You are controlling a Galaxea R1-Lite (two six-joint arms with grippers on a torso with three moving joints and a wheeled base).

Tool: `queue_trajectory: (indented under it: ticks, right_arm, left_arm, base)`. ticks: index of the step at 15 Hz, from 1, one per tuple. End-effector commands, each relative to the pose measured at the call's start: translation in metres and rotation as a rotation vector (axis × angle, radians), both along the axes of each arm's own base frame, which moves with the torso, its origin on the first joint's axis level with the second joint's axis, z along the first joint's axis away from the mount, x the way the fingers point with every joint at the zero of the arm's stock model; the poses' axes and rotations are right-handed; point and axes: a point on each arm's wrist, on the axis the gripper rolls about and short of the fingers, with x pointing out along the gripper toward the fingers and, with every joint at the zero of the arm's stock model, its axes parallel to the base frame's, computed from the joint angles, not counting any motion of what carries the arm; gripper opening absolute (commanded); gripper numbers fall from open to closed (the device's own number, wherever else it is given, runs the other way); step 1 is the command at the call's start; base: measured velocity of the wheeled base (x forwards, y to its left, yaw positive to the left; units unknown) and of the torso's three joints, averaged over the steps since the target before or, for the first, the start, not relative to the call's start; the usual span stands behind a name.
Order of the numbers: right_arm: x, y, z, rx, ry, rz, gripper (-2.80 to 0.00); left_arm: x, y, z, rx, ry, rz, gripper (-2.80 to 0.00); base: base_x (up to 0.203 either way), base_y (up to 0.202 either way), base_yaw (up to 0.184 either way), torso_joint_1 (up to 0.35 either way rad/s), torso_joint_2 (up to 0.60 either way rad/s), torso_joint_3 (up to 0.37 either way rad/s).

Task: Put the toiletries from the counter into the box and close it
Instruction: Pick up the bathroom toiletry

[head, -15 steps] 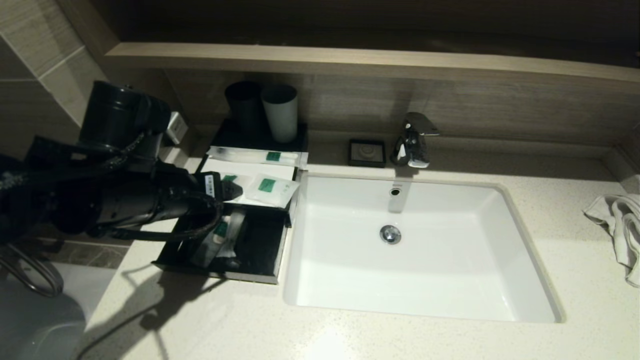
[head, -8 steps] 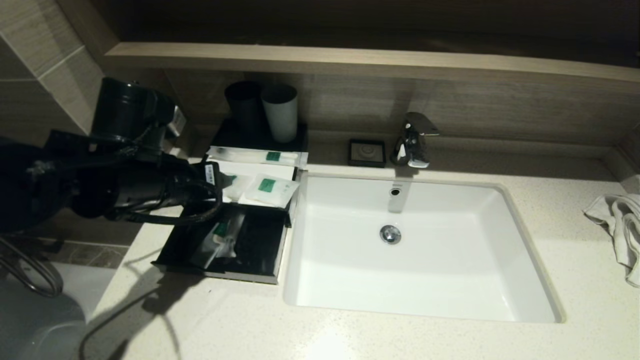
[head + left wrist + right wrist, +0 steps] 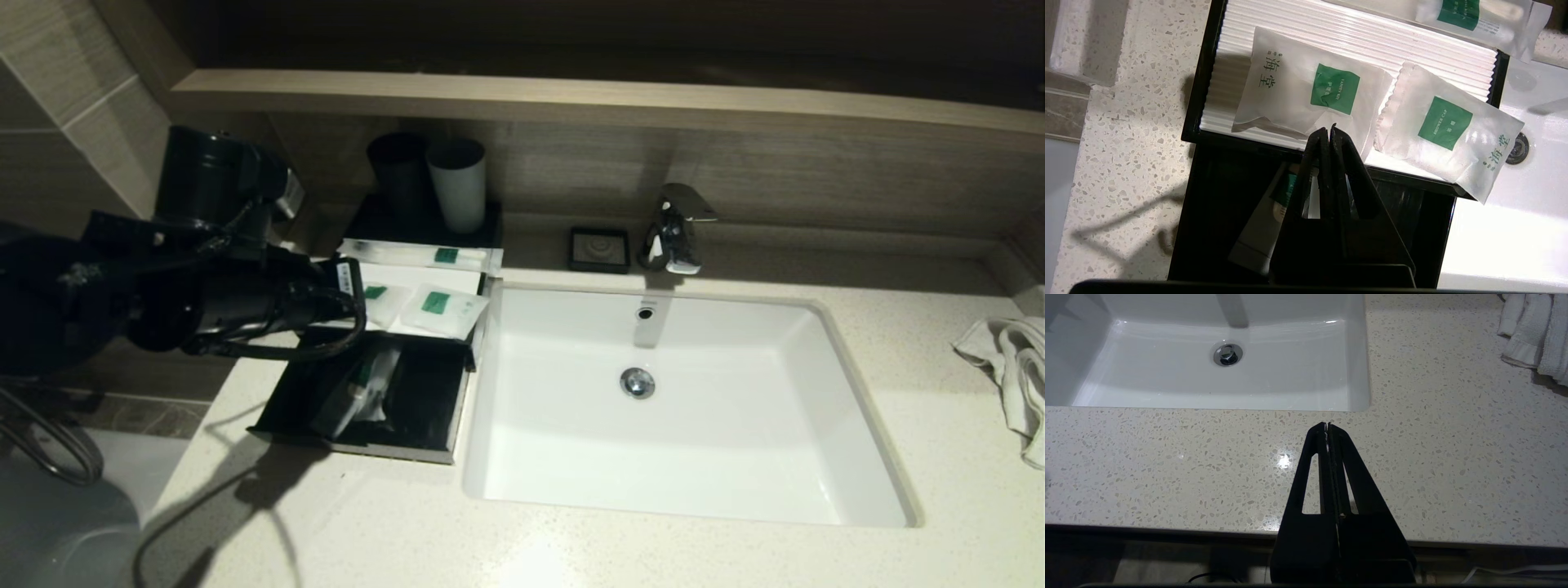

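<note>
Speckled off-white stone forms the counter. At its left end the left gripper, jaws pressed together on nothing, hovers over the box, whose drawer lies open with packets inside; two pouches rest on its white top. Rightward come the sink, then a towel. The right gripper hangs closed above bare counter.
</note>
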Motion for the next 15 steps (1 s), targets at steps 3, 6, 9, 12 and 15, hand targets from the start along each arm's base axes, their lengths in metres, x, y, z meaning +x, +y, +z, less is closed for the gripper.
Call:
queue_trajectory:
  ticks: [3, 6, 9, 12, 15]
  right_arm:
    - [0.0001, 0.0000, 0.0000, 0.000, 0.002, 0.000, -2.80]
    - [0.0001, 0.0000, 0.0000, 0.000, 0.002, 0.000, -2.80]
    - [0.0001, 0.0000, 0.0000, 0.000, 0.002, 0.000, -2.80]
    - [0.0001, 0.0000, 0.0000, 0.000, 0.002, 0.000, -2.80]
    - [0.0001, 0.0000, 0.0000, 0.000, 0.002, 0.000, -2.80]
  left_arm:
    - [0.0068, 0.0006, -0.0008, 0.000, 0.002, 0.011, -2.80]
    - [0.0053, -0.0011, 0.0006, -0.003, -0.002, 0.001, -2.80]
    - [0.0049, -0.0013, 0.0018, 0.014, -0.008, -0.010, -2.80]
    - [0.0064, -0.0018, 0.0030, 0.015, -0.011, -0.010, -2.80]
    - [0.0073, -0.0020, -0.0014, 0.022, 0.005, -0.004, -2.80]
  base:
    - [0.000, 0.000, 0.000, 0.000, 0.00, 0.000]
    - [0.000, 0.000, 0.000, 0.000, 0.00, 0.000]
    - [0.000, 0.000, 0.000, 0.000, 0.00, 0.000]
    - [0.000, 0.000, 0.000, 0.000, 0.00, 0.000]
    - [0.000, 0.000, 0.000, 0.000, 0.00, 0.000]
